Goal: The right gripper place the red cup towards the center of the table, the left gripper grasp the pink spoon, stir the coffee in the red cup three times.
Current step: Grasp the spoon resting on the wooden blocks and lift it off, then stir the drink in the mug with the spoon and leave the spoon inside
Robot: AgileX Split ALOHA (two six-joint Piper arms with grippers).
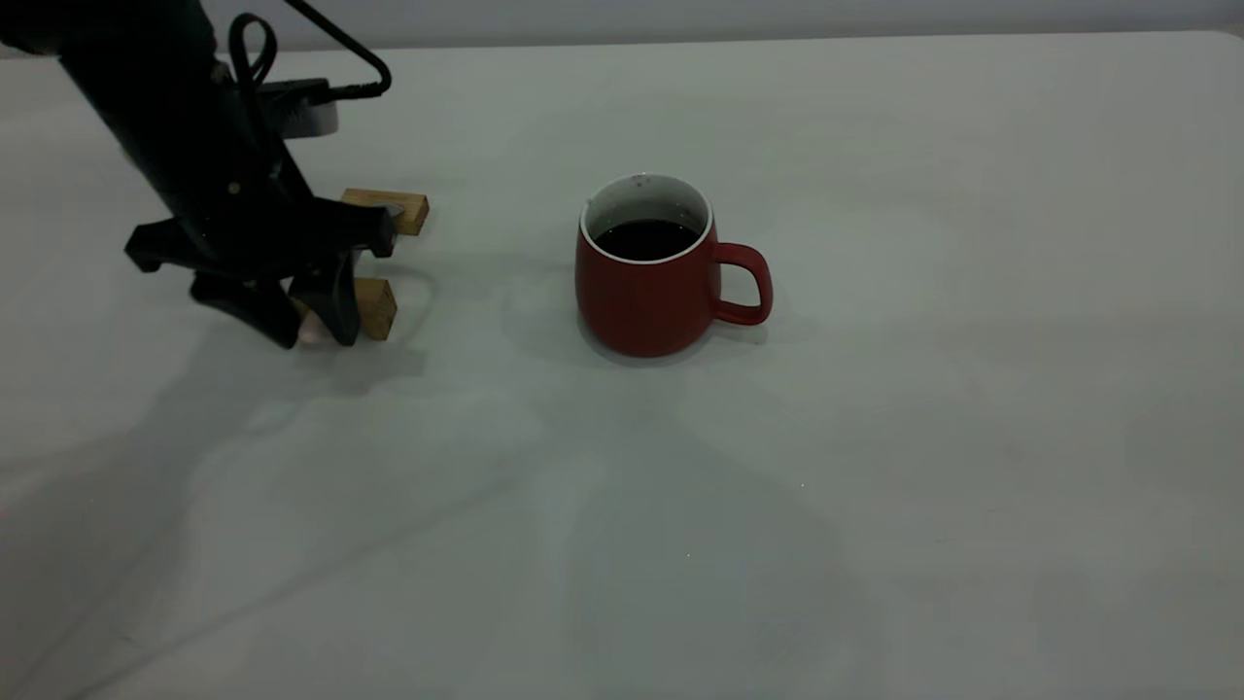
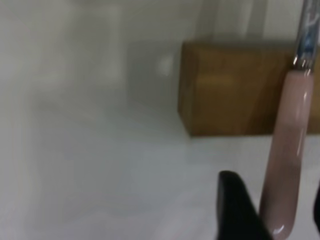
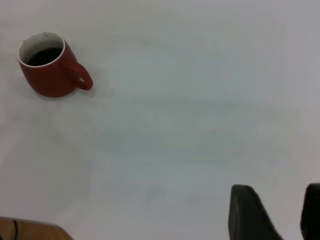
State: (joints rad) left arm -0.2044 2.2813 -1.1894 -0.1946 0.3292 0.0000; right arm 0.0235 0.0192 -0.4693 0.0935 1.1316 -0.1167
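The red cup (image 1: 648, 267) stands upright near the middle of the table (image 1: 875, 486), its loop handle pointing to 3 o'clock in the exterior view, with coffee (image 1: 645, 238) dark inside the white interior. Nothing touches it.

Out toward 9 o'clock from the cup, well apart, the left gripper (image 1: 316, 326) is lowered to the tabletop, its two dark fingers spread either side of the pink spoon's (image 2: 287, 165) pale handle; the left wrist view shows a gap between handle and each finger, so the jaws are released, not yet clamped. The spoon lies across the nearer wooden block (image 1: 374, 307), its metal neck running on toward the farther wooden block (image 1: 389, 209) at about 10 o'clock from the cup.

The right gripper (image 3: 280, 215) hangs well clear of the cup, fingers parted around nothing.
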